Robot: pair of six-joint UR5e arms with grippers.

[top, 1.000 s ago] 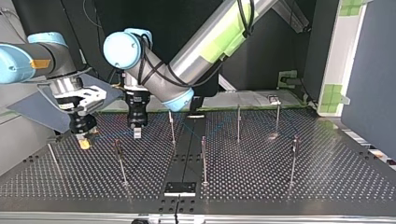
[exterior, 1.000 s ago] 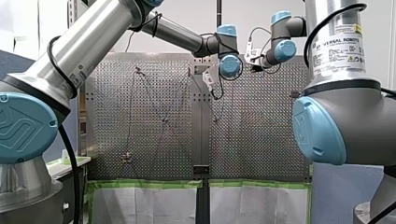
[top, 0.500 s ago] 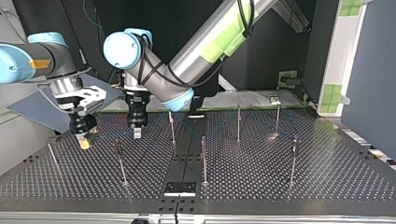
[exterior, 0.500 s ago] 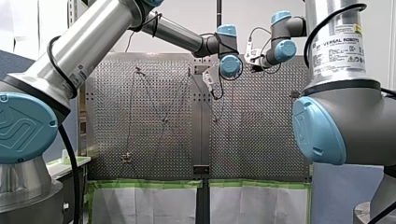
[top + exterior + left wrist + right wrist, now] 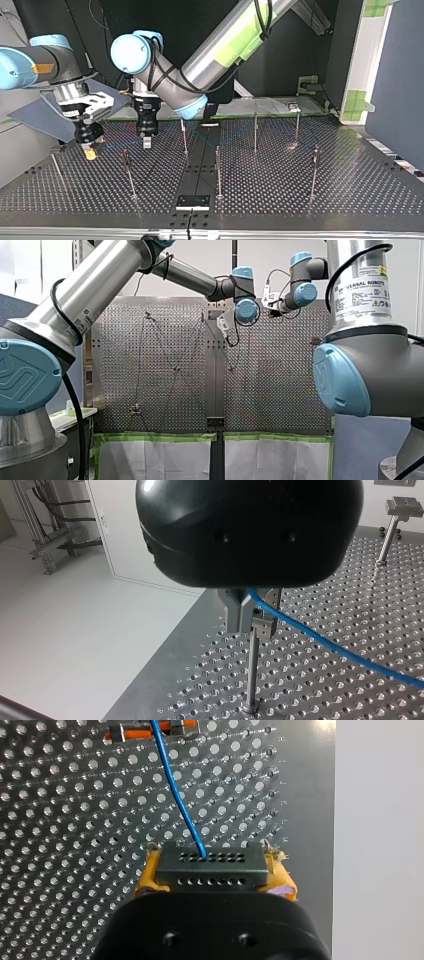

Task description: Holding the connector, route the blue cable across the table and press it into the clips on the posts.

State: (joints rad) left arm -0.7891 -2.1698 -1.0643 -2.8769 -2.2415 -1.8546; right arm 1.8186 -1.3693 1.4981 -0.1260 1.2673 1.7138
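In the left wrist view my left gripper (image 5: 251,612) has its metal fingers shut on the blue cable (image 5: 325,642), right above the clip (image 5: 262,626) of a thin post (image 5: 254,665). The cable runs away from the fingers over the perforated table. In the right wrist view my right gripper (image 5: 212,875) holds the dark grey connector (image 5: 210,869) between yellow pads (image 5: 147,875). The blue cable (image 5: 177,800) leaves the connector and leads ahead to an orange clip (image 5: 135,731). In the top view my left gripper (image 5: 146,142) and right gripper (image 5: 90,152) stand side by side at the left.
Several thin posts stand on the table (image 5: 280,195), among them ones at the middle (image 5: 218,170) and right (image 5: 314,170). A black plate (image 5: 192,201) lies at the near edge. The table's edge and white floor lie just beside my left gripper.
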